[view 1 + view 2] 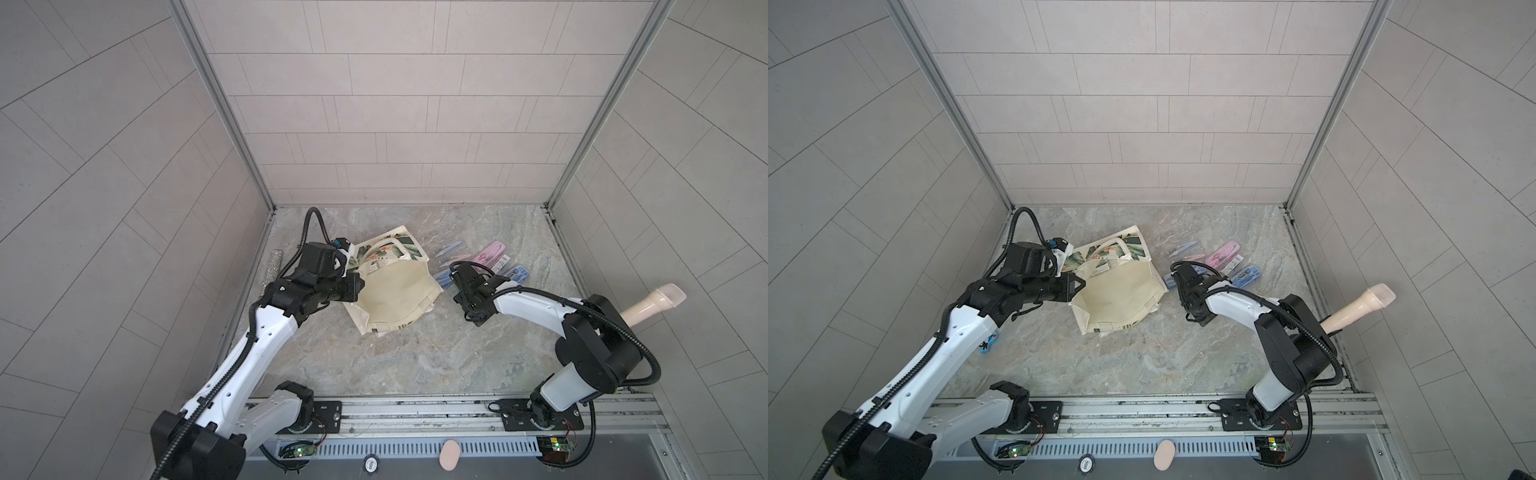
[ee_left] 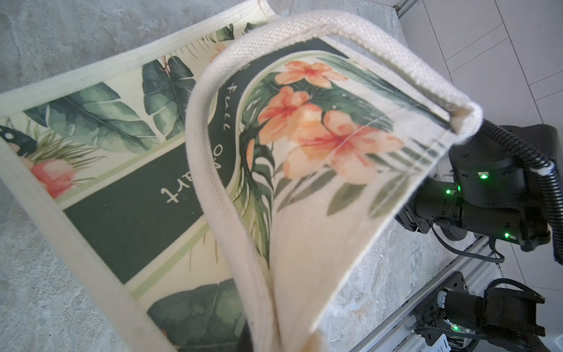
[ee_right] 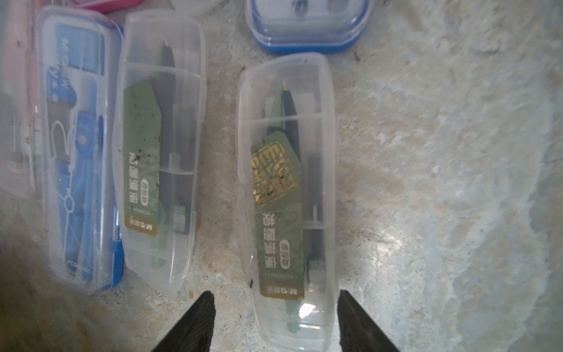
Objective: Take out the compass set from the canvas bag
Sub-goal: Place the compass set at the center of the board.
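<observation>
clear compass set (image 3: 286, 195) lies flat on the table (image 3: 426, 152), outside the canvas bag (image 1: 395, 295), beside other cases (image 3: 161, 152). right claw (image 3: 275, 292) straddles it, released. left claw (image 1: 358, 286) clenched on bag rim. step reads as set-down; next: back right claw clear.

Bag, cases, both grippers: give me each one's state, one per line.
bag: lying on the table, mouth held open.
left gripper: shut on the bag.
clear case: closed, flat on the table, outside the bag.
right gripper: open, astride the clear case's end.
second clear case: closed, flat.
blue case: closed, flat.
</observation>
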Tool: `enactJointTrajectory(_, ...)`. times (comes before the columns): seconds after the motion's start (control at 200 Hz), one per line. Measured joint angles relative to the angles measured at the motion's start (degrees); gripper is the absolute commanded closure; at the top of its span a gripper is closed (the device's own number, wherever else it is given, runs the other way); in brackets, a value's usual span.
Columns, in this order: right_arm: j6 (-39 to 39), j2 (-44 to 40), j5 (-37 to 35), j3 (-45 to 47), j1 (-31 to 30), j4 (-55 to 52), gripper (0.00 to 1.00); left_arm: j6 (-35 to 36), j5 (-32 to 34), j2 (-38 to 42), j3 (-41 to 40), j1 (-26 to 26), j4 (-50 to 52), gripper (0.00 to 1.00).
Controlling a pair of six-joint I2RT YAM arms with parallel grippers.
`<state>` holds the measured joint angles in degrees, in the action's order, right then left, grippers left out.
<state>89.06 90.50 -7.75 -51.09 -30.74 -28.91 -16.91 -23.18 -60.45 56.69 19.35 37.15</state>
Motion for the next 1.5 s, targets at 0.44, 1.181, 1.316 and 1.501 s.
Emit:
enactJointTrajectory(0.44,-5.57,-7.48,0.48,5.31,4.72,4.61,0.08,-0.11,-0.02,0.00,0.09,0.00,0.04,1.00)
enactJointTrajectory(1.181,-14.23,-4.00,13.53,10.82,11.21,26.51,0.08,-0.66,-0.11,0.17,0.31,0.00,0.57,1.00)
enactJointTrajectory(1.316,-14.53,-6.27,13.75,12.11,11.54,26.56,0.10,-0.63,0.00,0.42,0.31,0.00,0.90,1.00)
enactJointTrajectory(1.501,-19.63,-19.78,10.82,12.79,10.45,19.43,0.11,-0.63,0.20,0.66,0.31,0.00,1.05,1.00)
